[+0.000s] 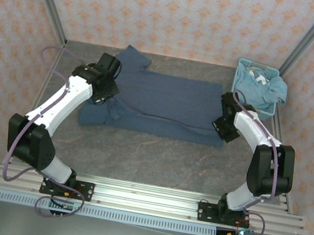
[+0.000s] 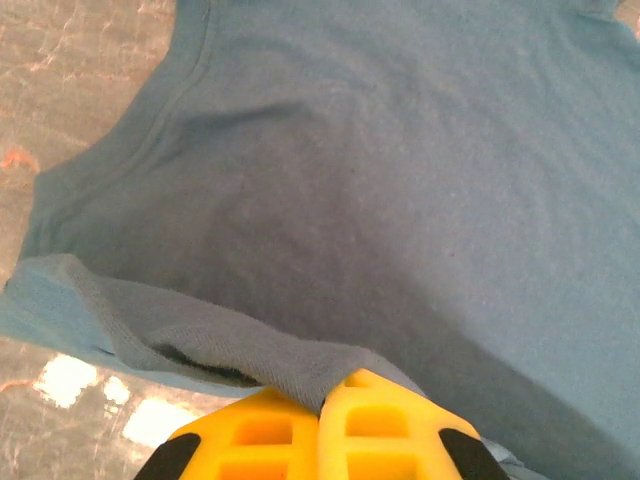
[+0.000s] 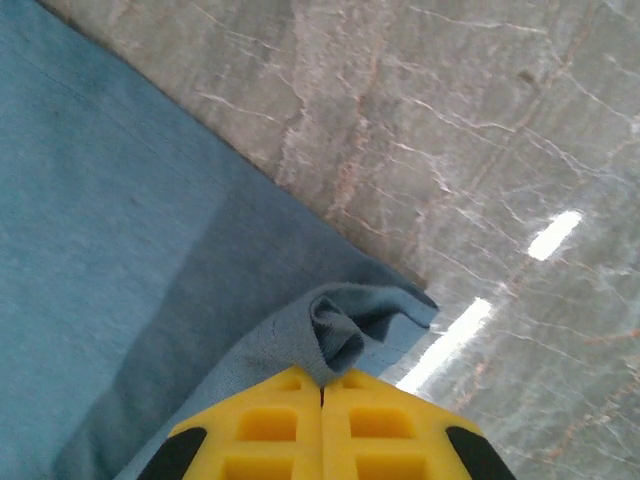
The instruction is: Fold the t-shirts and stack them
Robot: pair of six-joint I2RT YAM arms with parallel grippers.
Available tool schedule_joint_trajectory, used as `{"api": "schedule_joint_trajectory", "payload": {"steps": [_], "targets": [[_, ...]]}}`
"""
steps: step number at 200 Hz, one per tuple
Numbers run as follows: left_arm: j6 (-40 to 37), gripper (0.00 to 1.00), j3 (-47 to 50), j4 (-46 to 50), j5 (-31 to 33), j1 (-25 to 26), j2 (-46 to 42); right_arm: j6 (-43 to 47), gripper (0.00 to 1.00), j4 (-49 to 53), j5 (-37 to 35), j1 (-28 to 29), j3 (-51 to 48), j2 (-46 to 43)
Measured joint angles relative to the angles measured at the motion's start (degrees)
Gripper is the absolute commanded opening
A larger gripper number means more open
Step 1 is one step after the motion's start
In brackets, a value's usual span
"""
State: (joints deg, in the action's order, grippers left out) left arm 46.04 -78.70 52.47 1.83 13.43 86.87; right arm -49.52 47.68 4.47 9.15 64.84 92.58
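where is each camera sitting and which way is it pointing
Top external: above and behind the left arm and right arm, both showing, looking down at the table, dark slate-blue t-shirt and basket.
Left wrist: on the left arm, looking down past the left gripper, shut on the shirt's edge.
Right wrist: likewise, right gripper shut on a shirt corner beside bare table.
Shared: all see that t-shirt.

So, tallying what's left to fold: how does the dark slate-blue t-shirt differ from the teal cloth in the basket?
The dark slate-blue t-shirt lies spread on the grey table; the lighter teal cloth sits crumpled in the light blue plastic basket. The left gripper and right gripper pinch the t-shirt's edges; nothing grips the teal cloth. Both are soft blue fabric.
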Motion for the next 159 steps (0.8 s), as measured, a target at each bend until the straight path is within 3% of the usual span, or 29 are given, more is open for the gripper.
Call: {"api": "schedule_joint_trajectory", "payload": {"steps": [159], "targets": [[-5.7, 0.00, -8.9, -1.9, 1.7, -3.5, 15.0, 0.0, 0.00, -1.0, -1.8, 0.0, 11.9, 13.3]]}}
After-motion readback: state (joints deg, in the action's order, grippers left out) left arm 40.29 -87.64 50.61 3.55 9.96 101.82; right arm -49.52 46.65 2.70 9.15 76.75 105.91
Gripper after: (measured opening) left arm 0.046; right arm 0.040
